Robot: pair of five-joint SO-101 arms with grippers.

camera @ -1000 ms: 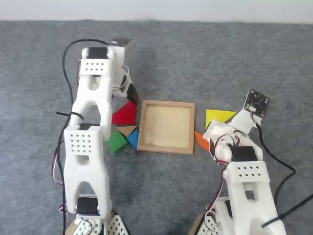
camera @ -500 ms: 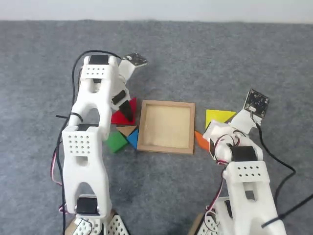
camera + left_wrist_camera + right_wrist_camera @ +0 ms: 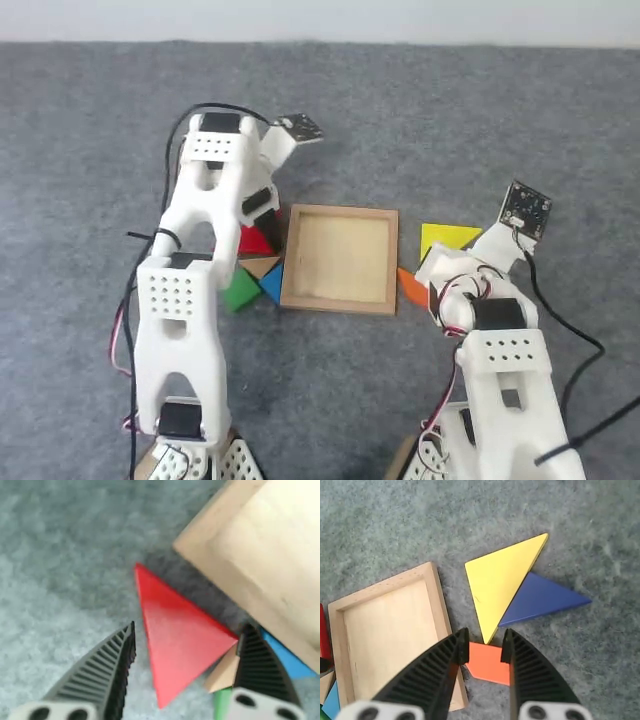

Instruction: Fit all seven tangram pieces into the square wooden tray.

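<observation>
Square wooden tray (image 3: 340,211): flat near the middle of the table (image 3: 520,110), pale bare wood across its whole floor. All visible pieces outside it, on the grey table top.

Toward the table's left edge, just beside the tray's left rim:
- Red triangle (image 3: 254,240), lying flat. In the left wrist view (image 3: 175,635), one corner near a corner of the tray (image 3: 200,550), with a strip of table between them.
- Tan triangle (image 3: 260,266), nearer the table's front edge, at the red one's corner.
- Light blue triangle (image 3: 272,284), tucked against the tray rim.
- Green piece (image 3: 239,289), just outside those two and partly under the arm.

Left gripper (image 3: 189,630): low over the red triangle, fingers spread wide, one on either side of the piece. Cannot tell whether either finger touches it. From above (image 3: 262,222), arm and wrist across much of the red triangle and the ground beside it.

Toward the table's right edge:
- Yellow triangle (image 3: 446,238), flat and apart from the tray rim (image 3: 440,610).
- Dark blue triangle (image 3: 540,597), edge to edge with the yellow one (image 3: 500,582) on the side away from the tray.
- Orange piece (image 3: 411,286), just beside the tray's right rim near its front right corner, meeting the yellow tip.

Right gripper (image 3: 485,635): poised above the orange piece (image 3: 487,662), fingers parted by a narrow gap, clamped on nothing. Yellow tip between the fingertips. From above (image 3: 425,275), wrist over the ground between the orange and yellow pieces.
</observation>
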